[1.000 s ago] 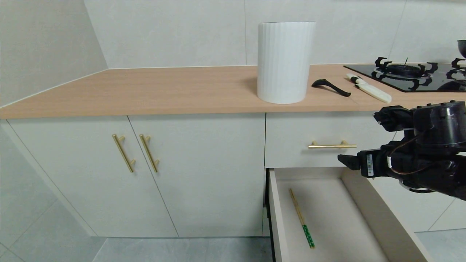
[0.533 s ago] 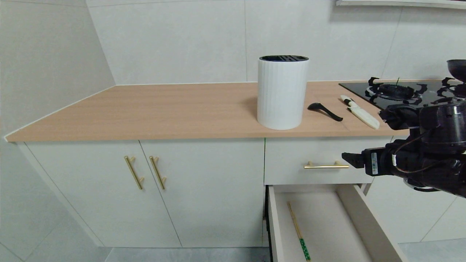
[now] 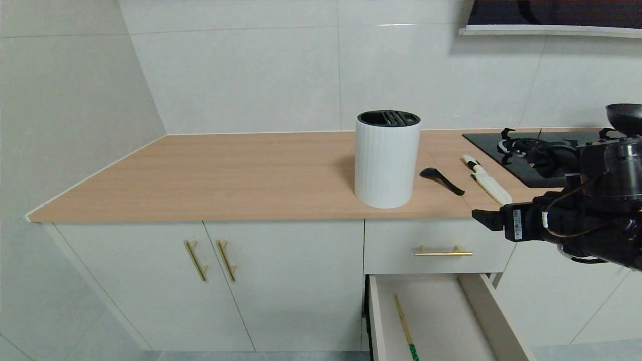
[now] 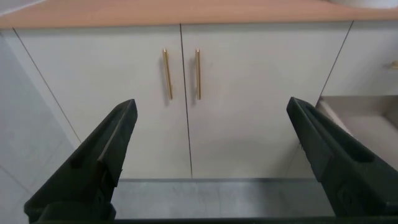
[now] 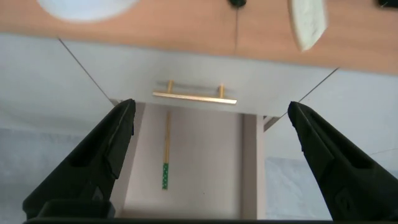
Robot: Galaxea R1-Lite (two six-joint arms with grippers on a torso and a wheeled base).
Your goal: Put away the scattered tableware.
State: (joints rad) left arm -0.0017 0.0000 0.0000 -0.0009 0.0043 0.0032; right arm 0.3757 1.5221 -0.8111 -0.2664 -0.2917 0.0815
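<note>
Compared with a second ago, the whole head view has been swung upward, so that's camera movement and nothing on the tabletop [image 3: 225, 175] has been shifted. The slotted black top of the white ribbed knife holder [image 3: 387, 159] can now be seen. The right arm hasn't been carried up: it only looks level with the tabletop's front edge now because the view has moved.

The right pincer [image 5: 210, 107] is spread wide with nothing in it, out in front of the closed drawer's gold handle [image 5: 194, 96]. The left pincer [image 4: 211, 102] is spread wide and empty as well, pointed at the cupboard doors [image 4: 249, 93] on the left.

Just right of the holder, a small black spoon [image 3: 441, 180] is laid flat. A knife [image 3: 484, 181] with a pale blade and handle is laid further right, apart from the spoon and near the gas hob [image 3: 521, 163]. A pair of chopsticks [image 3: 404, 328] with green ends is lying in the open drawer, along its left side.
</note>
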